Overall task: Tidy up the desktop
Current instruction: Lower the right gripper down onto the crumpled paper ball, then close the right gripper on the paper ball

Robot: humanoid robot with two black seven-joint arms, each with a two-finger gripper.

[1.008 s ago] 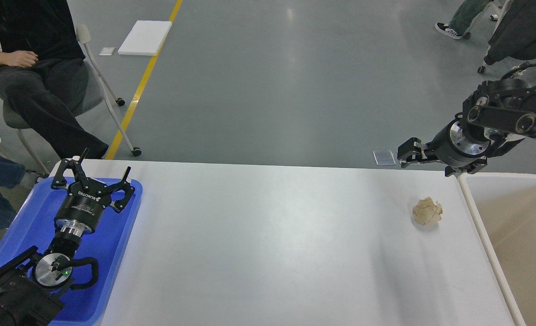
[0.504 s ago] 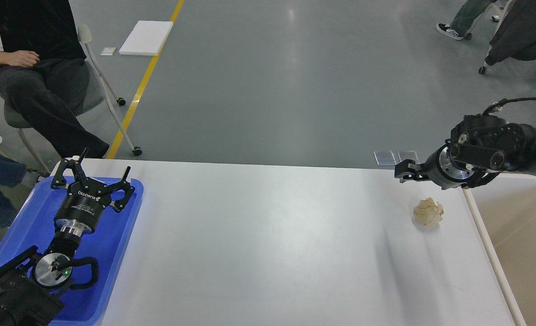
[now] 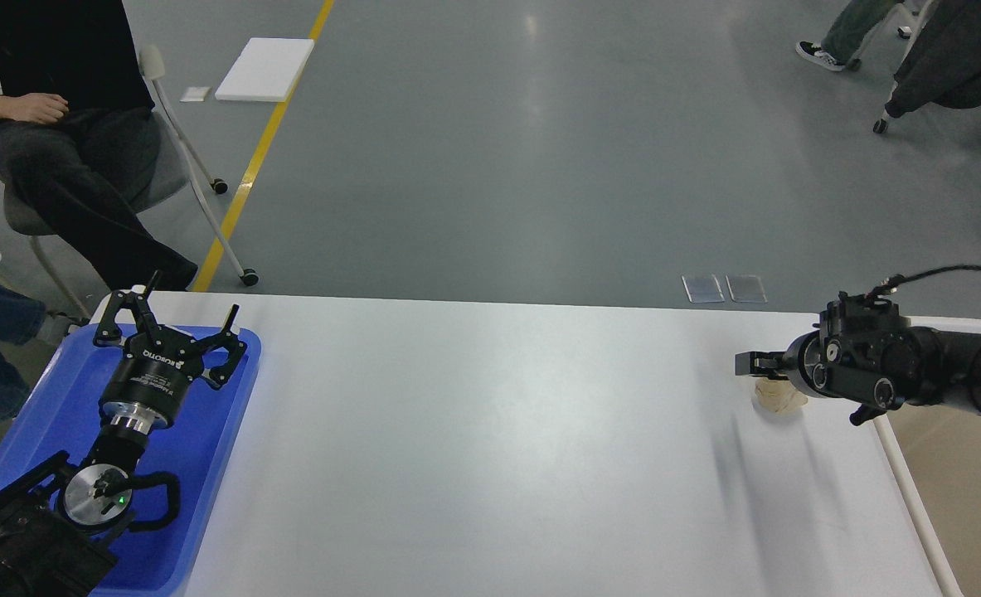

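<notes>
The white desktop (image 3: 490, 431) fills the middle of the head view. A crumpled beige paper ball (image 3: 778, 401) lies near its right edge, partly hidden by my right gripper (image 3: 757, 365). That gripper reaches in from the right, low over the ball; its fingers show side-on as one dark bar, so open or shut cannot be told. My left gripper (image 3: 168, 330) hovers open and empty over the blue tray (image 3: 208, 464) at the left edge of the desktop.
A beige-white tub (image 3: 913, 506) stands against the desktop's right edge. A person sits on a wheeled chair (image 3: 67, 166) beyond the far left corner. A white board (image 3: 264, 68) and two small clear plates (image 3: 724, 288) lie on the floor.
My right arm has come down and towards me, from above the far right edge to just over the paper ball, now covering part of it. The left arm has not moved.
</notes>
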